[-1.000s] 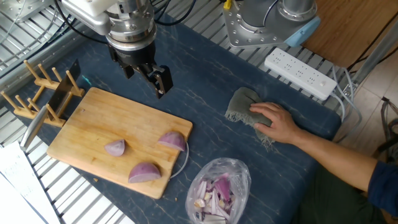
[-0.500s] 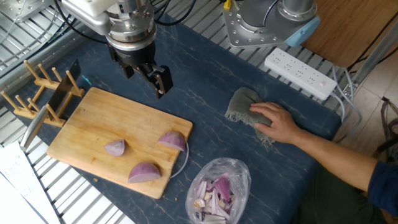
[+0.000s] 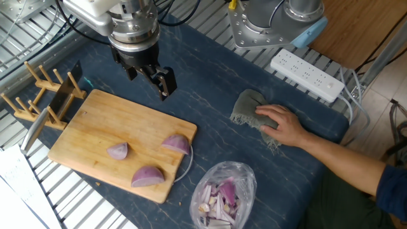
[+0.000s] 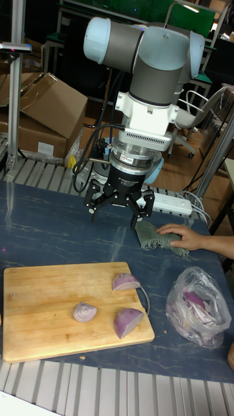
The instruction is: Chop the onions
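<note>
Three onions lie on the wooden cutting board (image 3: 105, 121) (image 4: 39, 305): a small wedge (image 3: 117, 151) (image 4: 84, 312) in the middle, one (image 3: 176, 144) (image 4: 125, 281) at the right edge, and a larger one (image 3: 148, 176) (image 4: 128, 322) near the front corner. Their purple skin and pale cut faces show. My gripper (image 3: 149, 77) (image 4: 115, 213) hangs open and empty above the blue mat, just beyond the board's far edge and clear of the onions.
A wooden rack (image 3: 28, 95) with a dark-bladed knife (image 3: 65, 97) stands left of the board. A clear bag of onion scraps (image 3: 222, 194) (image 4: 195, 312) lies to the right. A person's hand (image 3: 280, 124) rests on a grey cloth (image 3: 247, 107). A power strip (image 3: 308, 75) lies behind.
</note>
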